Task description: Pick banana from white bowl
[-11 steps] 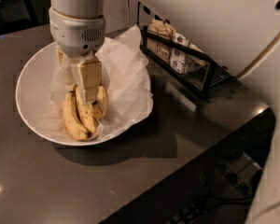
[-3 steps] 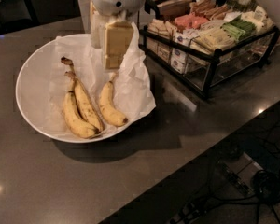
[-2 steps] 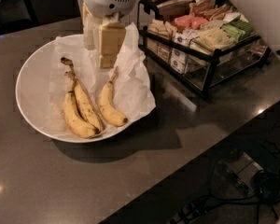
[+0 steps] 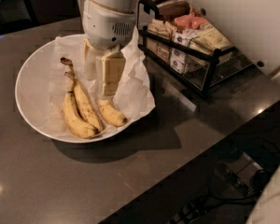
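The white bowl (image 4: 25, 94), lined with crinkled white paper, sits on the dark counter at the left. The banana (image 4: 112, 113) lies alone at the bowl's right side, its dark tip pointing right. Its upper end is hidden behind my gripper (image 4: 101, 85). The gripper hangs straight down from the white arm into the bowl, open, with its pale fingers (image 4: 113, 73) just above that upper end. Nothing is held. Two speckled bananas (image 4: 79, 108) lie paired to the left, their dark stem toward the back.
A black wire rack (image 4: 191, 50) full of packaged snacks stands right of the bowl, close to the paper's edge. Bare dark counter (image 4: 84, 181) runs along the front. The counter edge drops off at the lower right, with cables on the floor below.
My gripper has moved level toward the bowl's front, over the single banana's upper end. The bananas have not moved.
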`<state>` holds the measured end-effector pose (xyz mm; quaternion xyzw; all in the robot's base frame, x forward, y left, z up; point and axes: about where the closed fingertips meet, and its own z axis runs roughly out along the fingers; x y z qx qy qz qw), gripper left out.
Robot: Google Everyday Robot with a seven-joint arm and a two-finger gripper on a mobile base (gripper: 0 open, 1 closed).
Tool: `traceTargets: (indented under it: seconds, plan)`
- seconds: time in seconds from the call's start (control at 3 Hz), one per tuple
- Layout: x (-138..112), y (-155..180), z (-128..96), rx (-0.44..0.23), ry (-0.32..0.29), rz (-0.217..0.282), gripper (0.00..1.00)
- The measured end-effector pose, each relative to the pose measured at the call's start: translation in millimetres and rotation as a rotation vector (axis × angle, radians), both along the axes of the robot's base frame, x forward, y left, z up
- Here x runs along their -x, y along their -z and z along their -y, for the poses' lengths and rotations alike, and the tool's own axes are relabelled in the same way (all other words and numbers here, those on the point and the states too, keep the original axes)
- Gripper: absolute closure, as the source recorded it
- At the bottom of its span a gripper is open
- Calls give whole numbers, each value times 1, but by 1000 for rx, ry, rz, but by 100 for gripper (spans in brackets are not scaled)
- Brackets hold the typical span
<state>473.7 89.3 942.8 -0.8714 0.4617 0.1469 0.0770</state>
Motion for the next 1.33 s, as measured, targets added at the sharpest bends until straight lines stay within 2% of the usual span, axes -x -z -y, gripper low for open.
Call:
traceTargets:
  seconds: [0.33,0.67,1.0,1.33]
  plan:
    - [0,22,-3,14,-41,-45,45]
    - [-12,33,-11,34,-82,-32,44]
    - [-19,33,-20,4,-70,-6,26]
    - [-19,33,-20,4,-70,-6,28]
